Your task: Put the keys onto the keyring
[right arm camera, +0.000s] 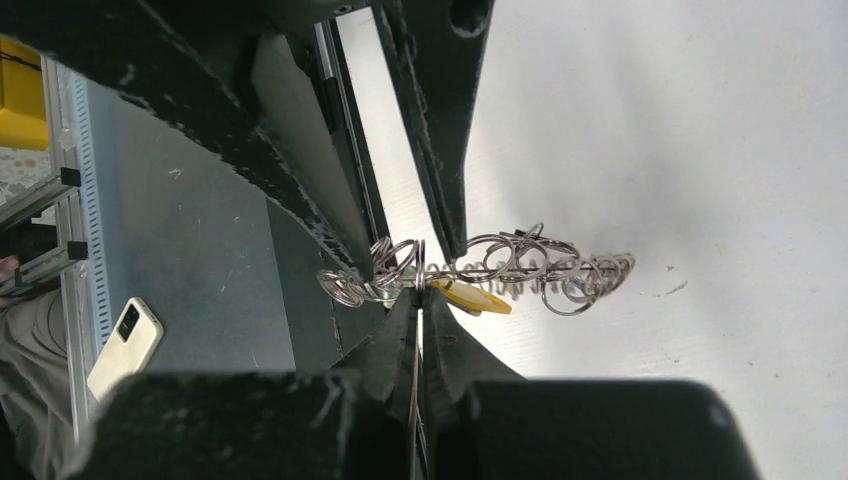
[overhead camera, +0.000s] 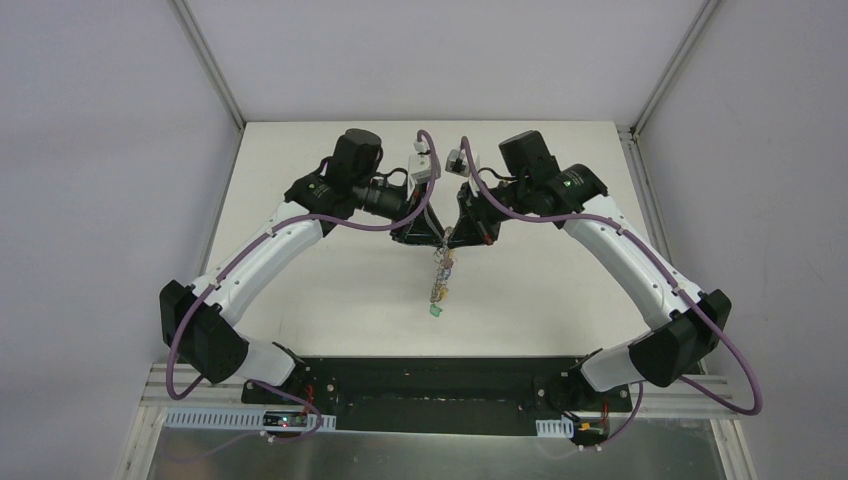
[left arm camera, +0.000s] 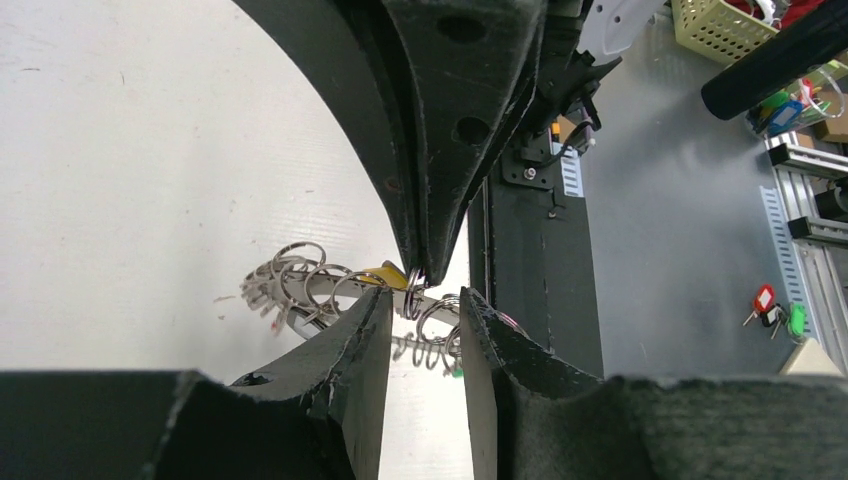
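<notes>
1. Two grippers were brought together over the middle of the table (overhead camera: 330,300); the keyring (right arm camera: 520,262) was hung between them, its fringe of wire loops trailing toward the near side.
2. The right gripper (right arm camera: 418,292) was pressed together, pinching one wire of the keyring at its very tips; the left gripper (left arm camera: 425,315) was spread, with loops in the gap and no firm contact to be made out.
3. A yellow key (right arm camera: 470,297) was hung just beside the pinch; a green key (overhead camera: 435,310) was seen at the near end of the bundle, and whether it was attached could not be told.
4. The bundle was judged light, of stiff but thin metal, slippery and loose; swinging and twisting under a fingertip hold was to be expected.
5. A hold close beside the existing pinch was judged best, not on free loops; a key was better taken by its plastic head.
</notes>
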Action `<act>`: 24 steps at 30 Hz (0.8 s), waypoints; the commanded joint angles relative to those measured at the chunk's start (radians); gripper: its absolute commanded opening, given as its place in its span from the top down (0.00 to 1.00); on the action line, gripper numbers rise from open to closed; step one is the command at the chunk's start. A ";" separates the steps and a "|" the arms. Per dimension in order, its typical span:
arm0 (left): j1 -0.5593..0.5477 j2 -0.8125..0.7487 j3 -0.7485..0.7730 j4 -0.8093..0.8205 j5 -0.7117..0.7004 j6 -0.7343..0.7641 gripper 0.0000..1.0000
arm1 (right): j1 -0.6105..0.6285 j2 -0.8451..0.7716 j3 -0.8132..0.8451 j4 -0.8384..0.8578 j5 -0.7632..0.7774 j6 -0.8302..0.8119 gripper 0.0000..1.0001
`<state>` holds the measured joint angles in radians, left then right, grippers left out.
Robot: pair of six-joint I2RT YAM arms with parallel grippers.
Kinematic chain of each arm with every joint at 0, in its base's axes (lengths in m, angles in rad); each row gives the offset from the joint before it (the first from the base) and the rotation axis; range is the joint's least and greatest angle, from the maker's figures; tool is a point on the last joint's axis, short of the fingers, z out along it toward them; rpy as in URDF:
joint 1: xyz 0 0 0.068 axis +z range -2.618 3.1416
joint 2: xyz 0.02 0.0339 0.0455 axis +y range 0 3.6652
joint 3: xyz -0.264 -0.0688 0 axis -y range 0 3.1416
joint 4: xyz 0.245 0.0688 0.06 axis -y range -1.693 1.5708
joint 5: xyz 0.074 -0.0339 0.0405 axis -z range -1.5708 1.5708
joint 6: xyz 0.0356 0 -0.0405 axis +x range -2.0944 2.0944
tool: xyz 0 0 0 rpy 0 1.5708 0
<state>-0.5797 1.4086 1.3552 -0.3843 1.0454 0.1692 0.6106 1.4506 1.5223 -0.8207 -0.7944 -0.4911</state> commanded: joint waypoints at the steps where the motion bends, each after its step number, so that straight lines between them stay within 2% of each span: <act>1: -0.015 0.012 0.041 -0.009 -0.008 0.046 0.70 | 0.008 -0.006 0.055 0.011 -0.017 -0.014 1.00; 8: -0.019 0.022 0.033 0.039 -0.002 -0.001 0.77 | 0.009 -0.005 0.052 0.014 -0.024 -0.012 1.00; 14: -0.019 0.025 0.035 0.050 0.003 -0.012 0.78 | 0.009 -0.007 0.039 0.018 -0.021 -0.015 1.00; 19: -0.019 0.024 0.033 0.049 0.007 -0.014 0.84 | 0.009 -0.006 0.035 0.022 -0.023 -0.014 1.00; 24: -0.019 0.017 0.035 0.048 0.011 -0.015 0.81 | 0.009 -0.006 0.032 0.019 -0.017 -0.017 1.00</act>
<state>-0.5903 1.4349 1.3556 -0.3710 1.0363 0.1600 0.6132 1.4506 1.5223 -0.8207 -0.7921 -0.4923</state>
